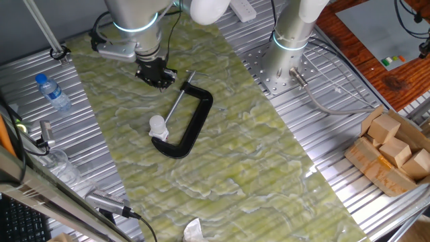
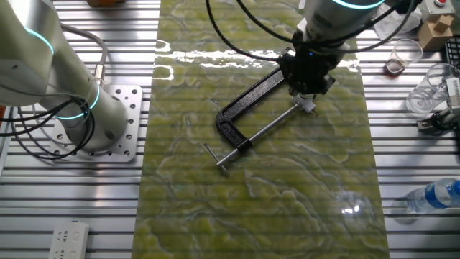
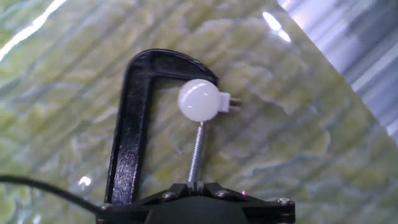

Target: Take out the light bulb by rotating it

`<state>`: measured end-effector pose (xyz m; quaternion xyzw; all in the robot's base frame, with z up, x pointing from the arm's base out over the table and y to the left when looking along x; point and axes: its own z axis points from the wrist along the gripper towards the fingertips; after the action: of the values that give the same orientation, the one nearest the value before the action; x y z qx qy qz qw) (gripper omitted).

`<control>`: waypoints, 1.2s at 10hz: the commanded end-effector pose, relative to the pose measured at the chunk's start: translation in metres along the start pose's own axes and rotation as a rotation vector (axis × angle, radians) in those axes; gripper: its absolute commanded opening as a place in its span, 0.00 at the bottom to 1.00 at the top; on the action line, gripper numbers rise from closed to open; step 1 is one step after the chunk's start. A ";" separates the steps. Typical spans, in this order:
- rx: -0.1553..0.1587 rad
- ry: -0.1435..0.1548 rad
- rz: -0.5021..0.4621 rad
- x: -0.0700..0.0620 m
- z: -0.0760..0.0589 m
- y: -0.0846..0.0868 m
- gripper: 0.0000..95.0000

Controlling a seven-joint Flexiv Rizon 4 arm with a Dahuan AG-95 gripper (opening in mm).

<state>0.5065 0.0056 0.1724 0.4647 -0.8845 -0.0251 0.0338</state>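
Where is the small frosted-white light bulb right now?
In one fixed view, the small frosted-white light bulb stands near the green mat's middle, held at the black C-clamp's screw end, apart from the end effector.

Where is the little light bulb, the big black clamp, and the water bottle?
light bulb [image 3: 199, 100], hand view, on its round frosted top.
black clamp [image 1: 196, 123], one fixed view, on its curved frame.
water bottle [image 1: 54, 93], one fixed view, on its clear body.

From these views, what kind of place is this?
Likely a robotics lab bench: one arm base bolted to a ribbed metal table, a clamp holding a bulb on a green mat.
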 end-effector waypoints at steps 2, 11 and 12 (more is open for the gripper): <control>-0.014 0.006 -0.057 -0.015 0.002 -0.005 0.00; -0.015 0.002 -0.079 -0.075 0.016 -0.019 0.00; -0.017 -0.001 -0.111 -0.076 0.017 -0.017 0.20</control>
<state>0.5630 0.0588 0.1515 0.4830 -0.8741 -0.0313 0.0410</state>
